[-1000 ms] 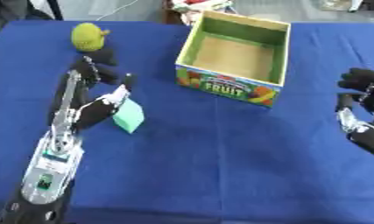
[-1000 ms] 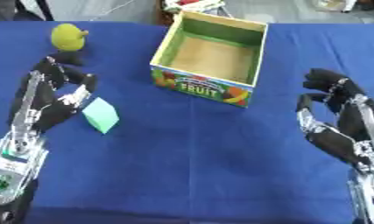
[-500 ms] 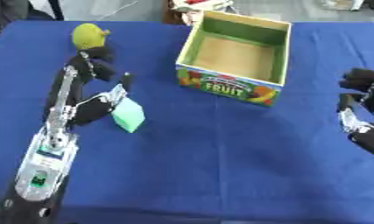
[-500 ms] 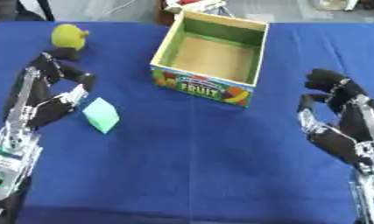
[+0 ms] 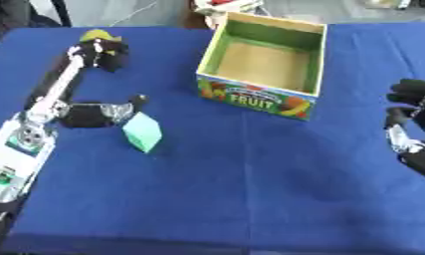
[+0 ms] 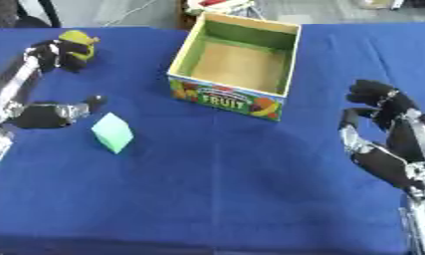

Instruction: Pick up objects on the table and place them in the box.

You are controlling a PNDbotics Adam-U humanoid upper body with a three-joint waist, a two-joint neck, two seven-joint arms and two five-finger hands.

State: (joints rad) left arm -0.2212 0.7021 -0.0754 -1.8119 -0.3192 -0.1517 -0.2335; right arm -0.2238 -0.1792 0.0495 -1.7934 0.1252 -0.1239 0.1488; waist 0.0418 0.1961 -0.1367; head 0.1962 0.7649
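A yellow-green fruit-shaped object [image 6: 77,39] lies at the upper left of the frame on the blue table; black fingers of the left hand [image 6: 60,52] pass in front of it, so part of it is hidden. Lower, at centre left, a mint-green block [image 6: 112,132] rests on the cloth, tilted so a corner points up. The box [image 6: 187,63] stands upright in the upper middle, open at the top, its inner walls green and its floor tan; its near face reads "FRUIT" among printed fruits. Block and box lie well apart.
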